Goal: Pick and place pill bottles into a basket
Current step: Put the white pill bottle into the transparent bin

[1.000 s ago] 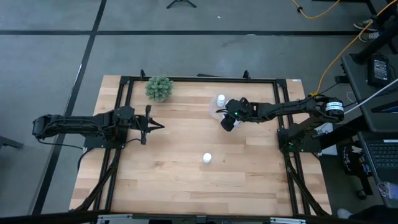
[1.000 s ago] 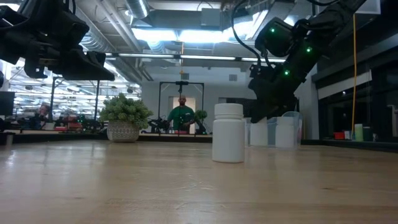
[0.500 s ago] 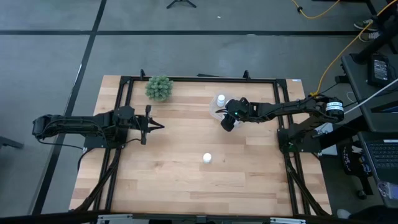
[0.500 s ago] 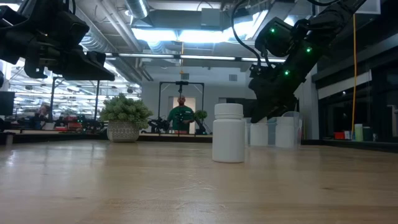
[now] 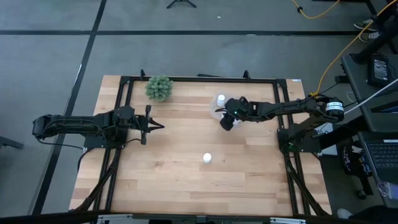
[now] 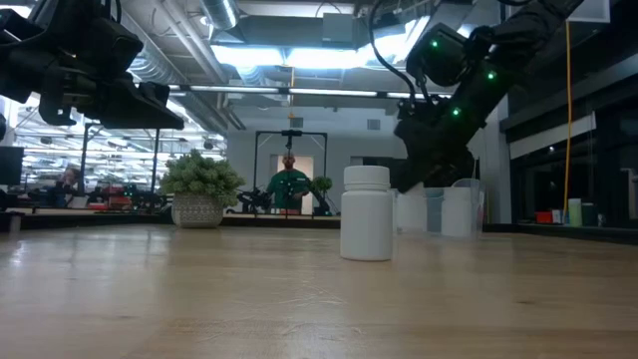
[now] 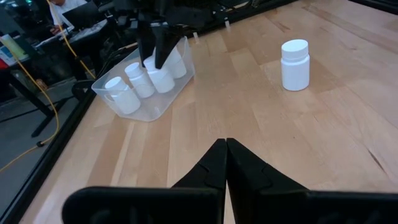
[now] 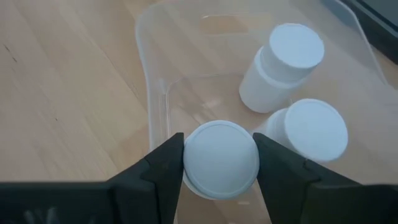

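Observation:
The basket (image 5: 216, 112) is a clear tray at the table's far middle-right, with several white pill bottles (image 7: 124, 96) standing in it. My right gripper (image 5: 227, 119) hangs over it, fingers pointing down, shut on one bottle's cap (image 8: 221, 158). Three other bottles (image 8: 283, 59) stand beside that one. One lone pill bottle (image 5: 207, 158) stands upright on the bare wood near the table's middle, and it also shows in the low view (image 6: 366, 212). My left gripper (image 5: 160, 127) is shut and empty, held above the table's left half. My right gripper pinches the bottle's round cap (image 8: 186, 163) between its two fingers, one on each side. The fingers (image 7: 157, 46) come from above, pointing down. The bottle is upright inside the basket; I cannot tell whether its base stands on the basket's floor.
A green bushy plant (image 5: 159, 88) stands at the far left of the table. A black frame (image 5: 199, 79) runs around the tabletop. Bare wood lies between the lone bottle and the basket. A person (image 6: 290, 184) shows in the room beyond the table.
My right gripper has edged slightly toward the table's left over the basket, still shut on the bottle.

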You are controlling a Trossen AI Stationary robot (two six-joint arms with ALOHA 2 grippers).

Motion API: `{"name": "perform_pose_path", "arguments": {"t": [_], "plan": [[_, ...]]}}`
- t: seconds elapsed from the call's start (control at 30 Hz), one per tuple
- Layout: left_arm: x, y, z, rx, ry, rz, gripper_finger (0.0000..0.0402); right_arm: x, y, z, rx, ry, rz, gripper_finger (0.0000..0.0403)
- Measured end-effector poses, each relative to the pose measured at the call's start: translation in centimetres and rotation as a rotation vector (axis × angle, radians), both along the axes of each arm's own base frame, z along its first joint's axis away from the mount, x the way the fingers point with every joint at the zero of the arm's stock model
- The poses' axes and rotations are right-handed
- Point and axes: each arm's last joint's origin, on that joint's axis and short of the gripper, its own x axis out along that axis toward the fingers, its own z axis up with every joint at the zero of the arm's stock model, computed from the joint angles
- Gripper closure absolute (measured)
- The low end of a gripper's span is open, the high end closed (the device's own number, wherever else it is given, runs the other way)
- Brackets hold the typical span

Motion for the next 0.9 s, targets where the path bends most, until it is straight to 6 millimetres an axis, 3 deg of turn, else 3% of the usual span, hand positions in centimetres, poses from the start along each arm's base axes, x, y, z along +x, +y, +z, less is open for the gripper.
{"name": "perform_pose_path", "arguments": {"t": [0.43, 0.7, 0.9], "plan": [[0.0, 0.0, 0.0, 0.0, 0.0, 0.0, 0.04, -0.14, 0.14, -0.14, 0.035, 0.02, 0.016, 0.0222], [0.0, 0.0, 0.0, -0.001, 0.0, 0.001, 0.04, -0.2, 0.15, -0.18, 0.036, 0.028, 0.017, 0.0195], [0.0, 0.01, 0.0, -0.001, 0.0, 0.001, 0.04, -0.21, 0.15, -0.19, 0.035, 0.031, 0.019, 0.0208]]}}
